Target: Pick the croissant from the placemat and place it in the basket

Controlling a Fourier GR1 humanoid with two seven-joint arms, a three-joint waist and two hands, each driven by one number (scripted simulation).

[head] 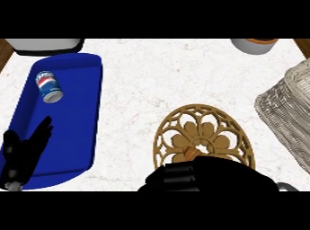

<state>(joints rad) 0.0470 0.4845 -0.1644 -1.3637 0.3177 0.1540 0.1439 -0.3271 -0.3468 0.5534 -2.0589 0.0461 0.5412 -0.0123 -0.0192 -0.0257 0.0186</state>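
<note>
A round, tan, openwork placemat (204,122) lies at the counter's centre. My right hand (210,177) covers its near edge with fingers curled. A small tan piece of the croissant (189,154) peeks out just above those fingers; the rest is hidden by the hand. The pale wire basket (295,112) stands at the right edge, apart from the placemat. My left hand (23,152) rests open at the lower left, fingers up, over the near end of a blue tray.
A long blue tray (77,112) lies at the left with a soda can (49,86) on its side in it. A white appliance (44,45) sits at the back left and a cup (253,44) at the back right. Bare marble lies between the tray and the placemat.
</note>
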